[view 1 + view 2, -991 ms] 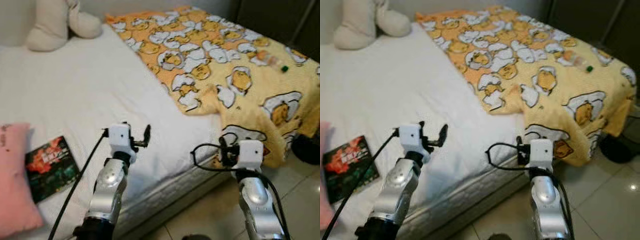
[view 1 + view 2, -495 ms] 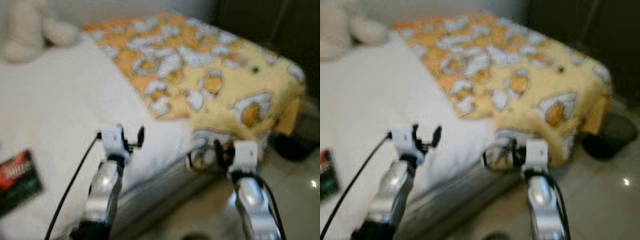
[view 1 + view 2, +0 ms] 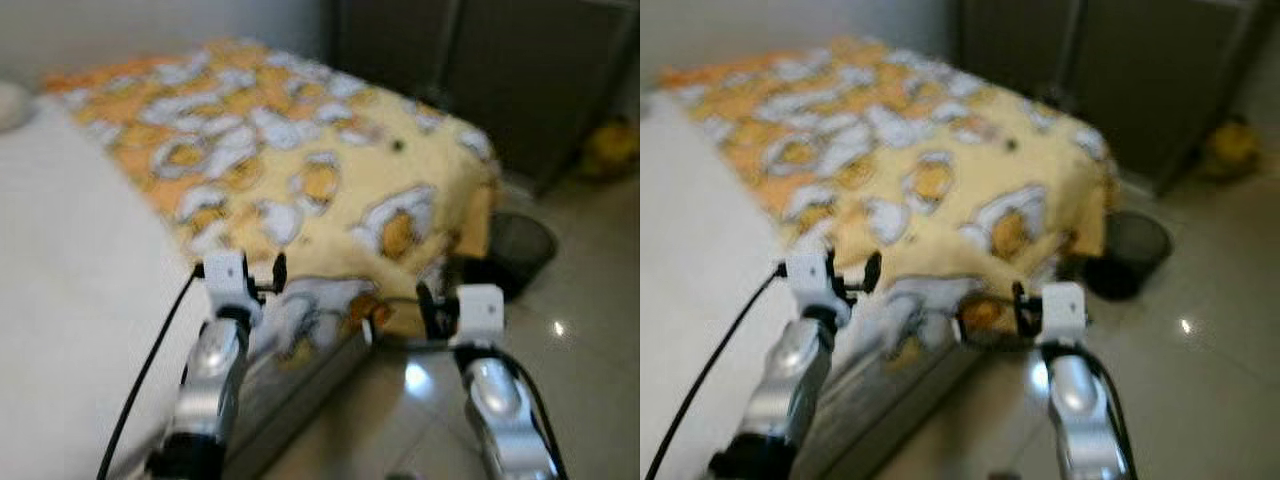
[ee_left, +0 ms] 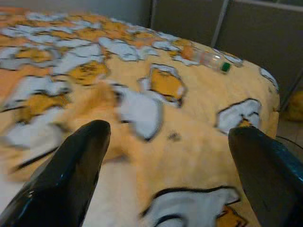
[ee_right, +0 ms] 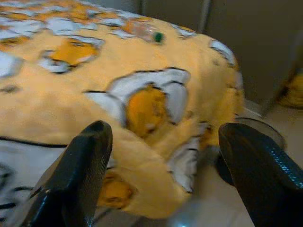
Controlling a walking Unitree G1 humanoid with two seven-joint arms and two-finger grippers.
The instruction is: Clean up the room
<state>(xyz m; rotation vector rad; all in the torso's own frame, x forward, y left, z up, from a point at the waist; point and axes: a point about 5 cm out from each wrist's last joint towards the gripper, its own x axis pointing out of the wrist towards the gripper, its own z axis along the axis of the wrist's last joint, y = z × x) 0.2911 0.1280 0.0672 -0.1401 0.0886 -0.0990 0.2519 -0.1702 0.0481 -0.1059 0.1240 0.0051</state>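
Note:
A yellow blanket (image 3: 290,170) printed with egg figures covers the far part of the bed. On it lies a clear plastic bottle (image 4: 208,58) with a green cap, also the bottle (image 5: 144,31) in the right wrist view. My left gripper (image 3: 275,275) hovers open over the bed's near edge, fingers (image 4: 71,170) spread wide with nothing between them. My right gripper (image 3: 425,300) is open too, held above the floor beside the blanket's hanging corner (image 5: 142,189).
A dark round bin (image 3: 520,245) stands on the glossy tiled floor (image 3: 590,360) past the foot of the bed. Dark wardrobe doors (image 3: 480,70) line the back. A yellow object (image 3: 610,150) lies on the floor at far right. White sheet (image 3: 70,290) spreads at left.
The camera has swung to the right: the plush toy, book and pink pillow have left the picture, and the bin, wardrobe and floor now show more fully. Both grippers keep their open pose.

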